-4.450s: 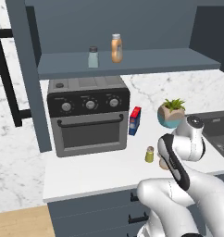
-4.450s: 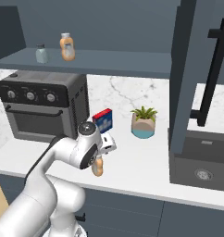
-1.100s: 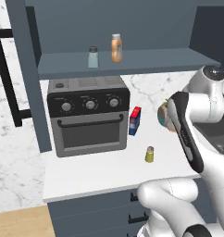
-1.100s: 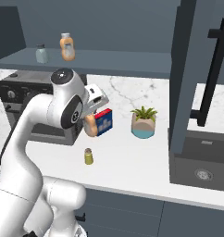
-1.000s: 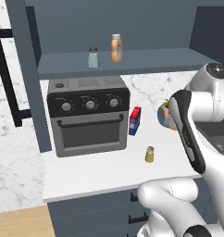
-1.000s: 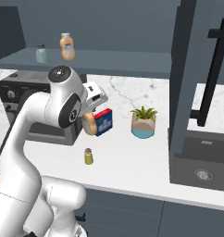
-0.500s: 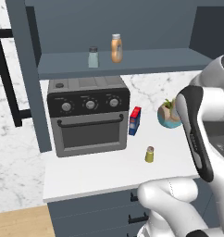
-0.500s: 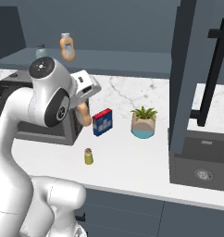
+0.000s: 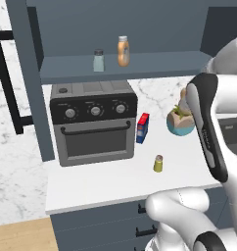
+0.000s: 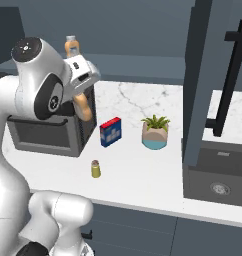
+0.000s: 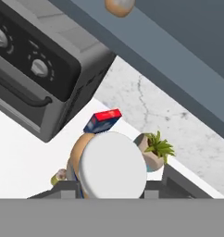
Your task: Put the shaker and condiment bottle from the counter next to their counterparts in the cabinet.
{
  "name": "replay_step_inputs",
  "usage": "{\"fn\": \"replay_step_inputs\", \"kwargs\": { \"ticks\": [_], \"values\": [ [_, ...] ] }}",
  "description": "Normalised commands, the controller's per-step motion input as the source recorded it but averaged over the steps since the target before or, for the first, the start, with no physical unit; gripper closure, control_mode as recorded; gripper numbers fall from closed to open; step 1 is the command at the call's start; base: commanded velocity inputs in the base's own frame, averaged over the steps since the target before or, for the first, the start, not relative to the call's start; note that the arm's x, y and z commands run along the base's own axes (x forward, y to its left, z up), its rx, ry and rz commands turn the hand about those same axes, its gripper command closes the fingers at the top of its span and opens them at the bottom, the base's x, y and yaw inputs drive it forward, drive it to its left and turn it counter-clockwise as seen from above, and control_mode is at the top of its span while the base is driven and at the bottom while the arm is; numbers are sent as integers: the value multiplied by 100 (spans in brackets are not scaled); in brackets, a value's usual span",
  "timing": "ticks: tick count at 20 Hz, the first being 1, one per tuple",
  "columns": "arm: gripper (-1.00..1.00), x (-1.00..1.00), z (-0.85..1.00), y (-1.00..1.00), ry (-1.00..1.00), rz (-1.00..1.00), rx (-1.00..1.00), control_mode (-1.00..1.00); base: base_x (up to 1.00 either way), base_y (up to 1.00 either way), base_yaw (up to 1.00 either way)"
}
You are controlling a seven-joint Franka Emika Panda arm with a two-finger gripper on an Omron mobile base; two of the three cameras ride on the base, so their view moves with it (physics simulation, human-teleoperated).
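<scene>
The tool (image 10: 82,102) pinches the condiment bottle (image 10: 83,108), which hangs in the air at the left centre of the right base view, in front of the toaster oven (image 9: 93,122) and well below the cabinet (image 9: 130,63) shelf. In the hand view the bottle's pale cap (image 11: 113,171) sits large at the bottom centre, pointing toward the camera, so the bottle seems to be carried tilted rather than upright. The shaker (image 9: 158,163) stands alone on the worktop (image 9: 110,181), at the lower centre of the left base view, near a red-and-blue box (image 9: 142,128) and a potted plant (image 10: 155,132). On the shelf, at the upper centre of that view, stand the pale grey-blue shaker (image 9: 98,60) and the slim orange bottle (image 9: 123,51) close together. The likely trouble from here is the lift: the shelf edge juts out over the oven, and a bottle raised too close could knock against it and slip. Placing it too near the slim bottle could topple that one, and a tilted release could let it roll.
</scene>
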Motion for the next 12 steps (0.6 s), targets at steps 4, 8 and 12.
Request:
{"fn": "replay_step_inputs", "kwargs": {
  "ticks": [4,8,12],
  "values": [
    [100,0,47,0,5,0,9,-100,0,0,0],
    [100,5,27,1,3,0,4,-100,0,0,0],
    [100,17,0,3,0,0,0,-100,0,0,0]
  ]
}}
